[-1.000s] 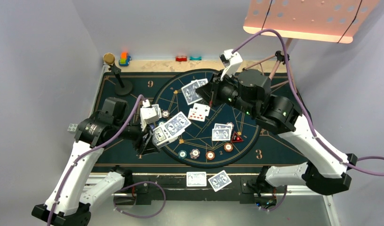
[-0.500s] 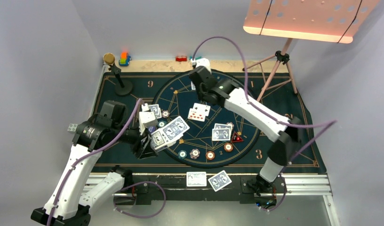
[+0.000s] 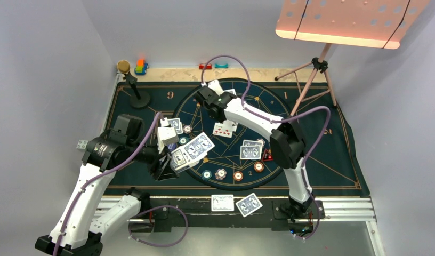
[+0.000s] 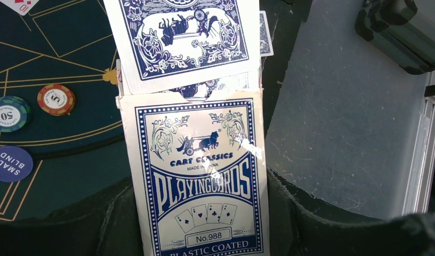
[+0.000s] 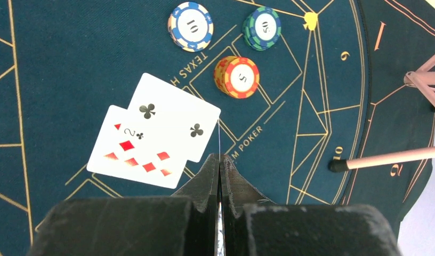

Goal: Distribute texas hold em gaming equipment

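Left wrist — card box (image 4: pixel 196 181) btm off-frame

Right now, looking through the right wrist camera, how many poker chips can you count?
3: the blue-white 10 chip at top, the green 50 chip to its right, the red-yellow 5 chip below them. More may be stacked underneath.

Right arm (image 3: pixel 252 114) stretched across the printed circle (image 3: pixel 226 154), its gripper (image 5: pixel 219 160) pinching a card (image 5: pixel 218 136) edge-on, left gripper (image 3: pixel 170 162) with card box (image 4: pixel 199 181) crowding the left rim, chips (image 3: pixel 222 174) lining the near rim, black stand (image 3: pixel 131 85) and tripod (image 3: pixel 310 85) at far corners, open mat (image 3: pixel 332 154) right of the circle.
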Robot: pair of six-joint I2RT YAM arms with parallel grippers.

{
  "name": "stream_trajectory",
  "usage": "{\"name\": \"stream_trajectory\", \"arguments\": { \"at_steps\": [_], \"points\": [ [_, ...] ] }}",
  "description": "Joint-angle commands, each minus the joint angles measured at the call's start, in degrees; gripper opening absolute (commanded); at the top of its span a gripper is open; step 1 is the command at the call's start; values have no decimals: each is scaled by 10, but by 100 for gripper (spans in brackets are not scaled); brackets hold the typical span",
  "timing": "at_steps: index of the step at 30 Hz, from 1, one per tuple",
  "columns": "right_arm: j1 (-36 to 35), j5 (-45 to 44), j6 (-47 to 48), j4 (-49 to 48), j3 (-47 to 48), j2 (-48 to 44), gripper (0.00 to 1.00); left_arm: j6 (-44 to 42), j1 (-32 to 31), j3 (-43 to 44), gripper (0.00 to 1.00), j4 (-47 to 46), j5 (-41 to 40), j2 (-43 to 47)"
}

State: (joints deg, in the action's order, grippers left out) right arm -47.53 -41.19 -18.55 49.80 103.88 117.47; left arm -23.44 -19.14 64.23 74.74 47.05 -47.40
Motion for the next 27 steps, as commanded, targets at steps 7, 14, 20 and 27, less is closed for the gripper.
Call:
{"name": "stream_trajectory", "arguments": {
  "at_steps": [7, 14, 20, 27],
  "points": [
    [-11, -50, 9, 25, 99, 114, 0, -10, 2, 8, 0, -4, 16, 6],
    [-13, -16, 14, 6, 126, 150, 0, -10, 3, 7, 0, -6, 17, 5],
    [-13, 40, 8, -2, 164, 183, 11, -9, 3, 8, 0, -7, 15, 5],
    [-11, 78, -3, 4, 199, 205, 44, -9, 3, 6, 0, -7, 11, 9]
  ]
}}
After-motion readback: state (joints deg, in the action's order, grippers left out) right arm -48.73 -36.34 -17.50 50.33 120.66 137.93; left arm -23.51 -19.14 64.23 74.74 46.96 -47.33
